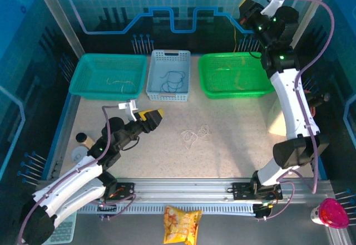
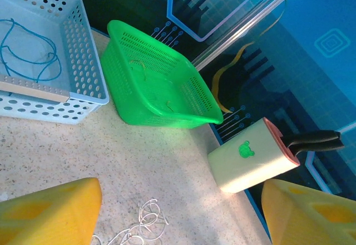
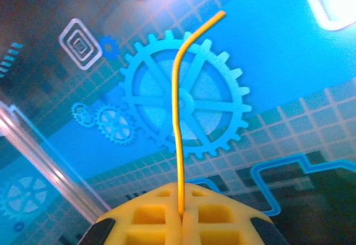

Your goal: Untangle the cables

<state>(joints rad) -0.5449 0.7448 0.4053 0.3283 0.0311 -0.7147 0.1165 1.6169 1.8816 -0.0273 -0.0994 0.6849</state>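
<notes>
A small clump of cream-white cables point(image 1: 194, 136) lies loose on the speckled table, a short way right of my left gripper point(image 1: 157, 117). In the left wrist view the clump point(image 2: 138, 226) sits low between the wide-apart yellow fingers point(image 2: 51, 211), touching neither; the left gripper point(image 2: 181, 218) is open. My right gripper point(image 1: 248, 9) is raised high at the back right, shut on a tan-yellow cable point(image 1: 235, 32) that dangles above the green basket. In the right wrist view that yellow cable point(image 3: 178, 106) rises straight out of the closed right gripper point(image 3: 182, 214).
Three baskets line the back: teal point(image 1: 83, 69) with a cream wire point(image 1: 119, 82), light blue point(image 1: 154, 67) with a dark blue cable point(image 1: 173, 80), green point(image 1: 208, 69) with tan wires. A white knife block point(image 2: 253, 156) stands at the right. A small roll point(image 1: 84, 140) sits at the left edge.
</notes>
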